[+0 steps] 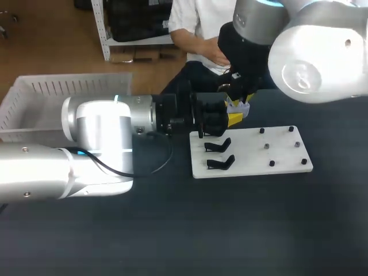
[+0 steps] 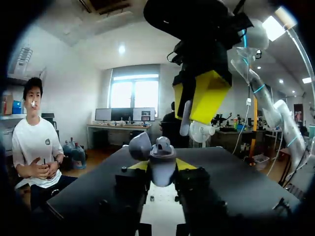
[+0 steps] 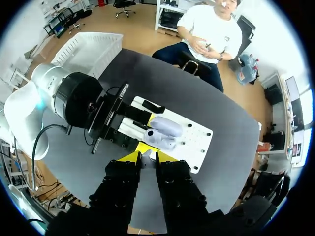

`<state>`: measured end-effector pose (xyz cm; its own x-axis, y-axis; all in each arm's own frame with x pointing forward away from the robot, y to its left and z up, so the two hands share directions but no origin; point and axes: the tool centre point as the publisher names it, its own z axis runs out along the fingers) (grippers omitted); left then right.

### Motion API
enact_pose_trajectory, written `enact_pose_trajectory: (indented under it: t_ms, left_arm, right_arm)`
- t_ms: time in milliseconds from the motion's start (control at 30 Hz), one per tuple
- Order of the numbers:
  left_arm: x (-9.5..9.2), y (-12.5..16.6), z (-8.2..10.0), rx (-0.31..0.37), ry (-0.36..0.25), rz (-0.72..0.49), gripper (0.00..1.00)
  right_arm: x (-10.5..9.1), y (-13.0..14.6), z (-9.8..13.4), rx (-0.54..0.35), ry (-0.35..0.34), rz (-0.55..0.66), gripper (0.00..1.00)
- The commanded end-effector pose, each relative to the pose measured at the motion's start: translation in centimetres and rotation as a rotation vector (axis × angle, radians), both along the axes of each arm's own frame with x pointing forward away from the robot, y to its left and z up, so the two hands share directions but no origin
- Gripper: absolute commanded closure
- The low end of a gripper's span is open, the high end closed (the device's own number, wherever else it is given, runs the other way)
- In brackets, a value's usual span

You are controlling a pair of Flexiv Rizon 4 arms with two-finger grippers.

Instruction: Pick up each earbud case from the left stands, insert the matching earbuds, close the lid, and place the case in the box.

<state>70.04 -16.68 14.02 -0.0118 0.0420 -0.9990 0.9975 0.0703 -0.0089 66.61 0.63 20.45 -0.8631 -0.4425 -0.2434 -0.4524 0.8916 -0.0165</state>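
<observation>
Left gripper (image 2: 162, 167): clamped on the open earbud case (image 2: 156, 150).
Right gripper (image 3: 147, 160): pinched an earbud (image 2: 185, 124) above it.
Risk: a misaligned earbud could miss its socket.

Pale lavender earbud case (image 3: 166, 129), white earbud (image 2: 184, 124). Plain white board (image 1: 282, 152) with black stands (image 1: 218, 154); dark navy worktop (image 1: 230, 230), white slatted box (image 1: 69, 86).

No writing, label or number can be read (any marks too small).
</observation>
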Motion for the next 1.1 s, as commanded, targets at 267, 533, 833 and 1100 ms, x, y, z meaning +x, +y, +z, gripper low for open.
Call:
enact_pose_trajectory:
  t_ms: [267,533,833,1100]
  left_arm:
    - [-0.1,0.0,-0.1,-0.005,-0.005,0.006,1.00]
    - [-0.1,0.0,-0.1,-0.005,-0.005,0.006,1.00]
    - [-0.1,0.0,-0.1,-0.005,-0.005,0.006,1.00]
    - [-0.1,0.0,-0.1,-0.005,-0.005,0.006,1.00]
  right_arm:
    - [1.3,0.6,-0.5,-0.013,0.015,0.013,1.00]
    - [1.8,0.6,-0.8,-0.024,0.012,0.016,1.00]
    - [2.1,0.4,-1.3,-0.034,0.017,0.010,1.00]
    - [2.5,0.3,-1.4,-0.040,0.017,0.005,1.00]
